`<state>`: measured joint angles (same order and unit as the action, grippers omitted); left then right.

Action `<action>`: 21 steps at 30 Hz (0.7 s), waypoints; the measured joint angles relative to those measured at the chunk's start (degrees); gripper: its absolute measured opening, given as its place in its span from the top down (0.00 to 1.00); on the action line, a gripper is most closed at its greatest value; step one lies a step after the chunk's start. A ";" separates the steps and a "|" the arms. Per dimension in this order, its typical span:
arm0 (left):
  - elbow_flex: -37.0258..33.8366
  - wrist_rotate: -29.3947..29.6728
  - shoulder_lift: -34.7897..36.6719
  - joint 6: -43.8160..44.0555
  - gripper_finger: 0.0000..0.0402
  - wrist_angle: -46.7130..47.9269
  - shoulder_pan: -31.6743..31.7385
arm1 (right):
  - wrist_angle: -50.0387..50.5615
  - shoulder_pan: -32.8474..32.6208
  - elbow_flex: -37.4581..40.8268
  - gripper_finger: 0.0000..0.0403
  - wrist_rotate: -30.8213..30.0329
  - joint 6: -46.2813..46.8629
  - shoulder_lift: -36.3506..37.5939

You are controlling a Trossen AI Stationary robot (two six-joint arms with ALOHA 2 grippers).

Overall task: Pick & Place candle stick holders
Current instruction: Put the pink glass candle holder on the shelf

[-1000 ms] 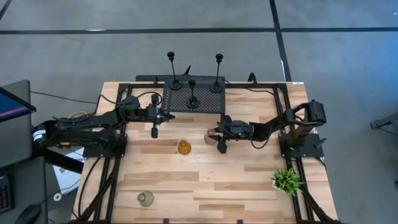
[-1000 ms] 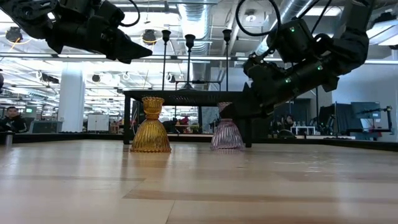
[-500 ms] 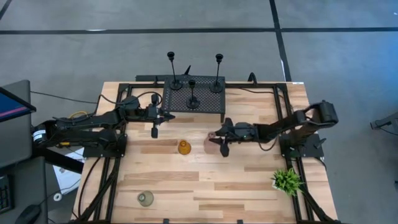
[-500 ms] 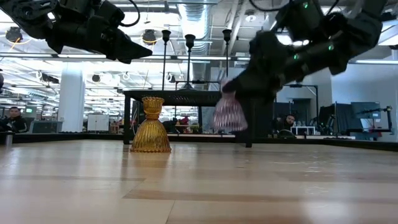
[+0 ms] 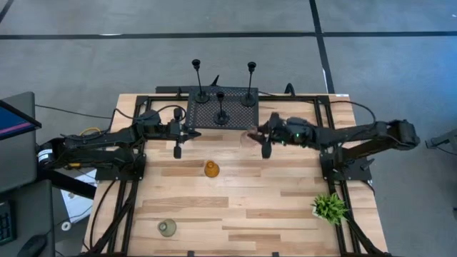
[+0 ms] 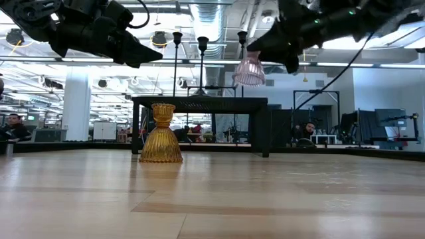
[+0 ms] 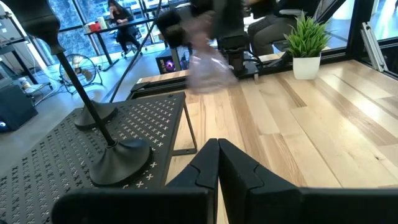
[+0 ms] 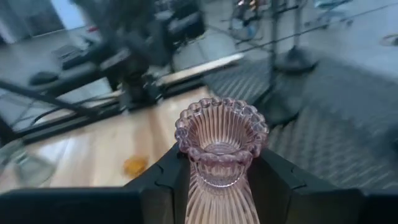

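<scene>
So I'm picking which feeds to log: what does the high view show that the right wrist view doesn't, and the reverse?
Only the high view shows the potted plant, the grey-green holder near the table's front edge, and all three black holders on the rack. Only the right wrist view shows the pink holder up close: ribbed glass, beaded rim, clamped between the fingers. Both show the right gripper holding it, the amber holder and the left gripper.

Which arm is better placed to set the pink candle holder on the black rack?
The right. Its gripper already holds the pink candle holder lifted beside the rack; the left gripper waits empty at the rack's other side.
</scene>
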<state>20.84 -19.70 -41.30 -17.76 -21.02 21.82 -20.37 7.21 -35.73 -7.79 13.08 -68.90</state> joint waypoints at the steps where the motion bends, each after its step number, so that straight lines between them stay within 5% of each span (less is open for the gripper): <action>1: 0.01 0.01 0.00 0.00 0.98 -0.01 0.01 | 1.52 0.96 -1.35 0.70 0.00 -0.56 -0.01; 8: -0.01 0.00 0.00 0.00 0.98 -0.02 0.01 | 8.86 6.99 -8.95 0.70 0.36 -3.59 -5.10; 21: 0.01 0.02 0.00 0.00 0.98 -0.01 0.02 | 1.67 11.46 -10.07 0.70 0.39 -4.08 -14.02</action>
<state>20.84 -19.68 -41.30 -17.76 -21.03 21.85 -18.70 18.67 -45.80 -7.40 8.99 -82.93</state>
